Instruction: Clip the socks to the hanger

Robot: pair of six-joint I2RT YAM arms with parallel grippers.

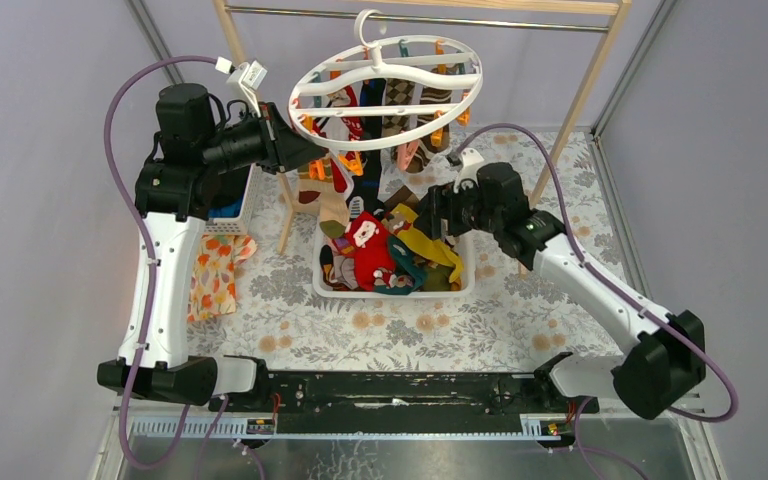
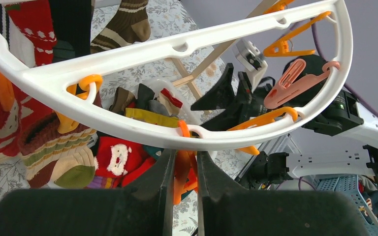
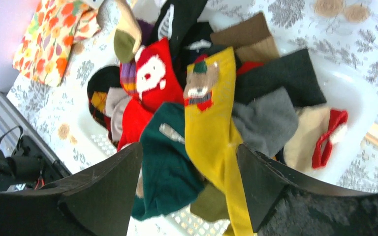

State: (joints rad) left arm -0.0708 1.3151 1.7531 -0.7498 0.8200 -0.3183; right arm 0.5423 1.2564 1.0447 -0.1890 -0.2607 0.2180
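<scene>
The white oval hanger point(image 1: 378, 67) hangs from the rail, with several socks point(image 1: 400, 100) clipped under it. My left gripper point(image 1: 295, 140) is at its left rim. In the left wrist view the gripper point(image 2: 184, 169) is shut on an orange clip point(image 2: 184, 177) dangling just under the white ring point(image 2: 128, 51). More socks fill a white basket point(image 1: 390, 293), among them the red Santa sock point(image 1: 365, 245). My right gripper point(image 1: 430, 215) hovers over the basket's right side. It is open and empty point(image 3: 189, 162), with a mustard sock point(image 3: 211, 113) and a teal sock point(image 3: 167, 162) below it.
The wooden-framed rail point(image 1: 580, 95) stands behind the basket, one post just left of it. An orange-flowered cloth point(image 1: 210, 275) lies at the left beside a small blue-filled crate point(image 1: 230, 210). Grey walls enclose the floral mat.
</scene>
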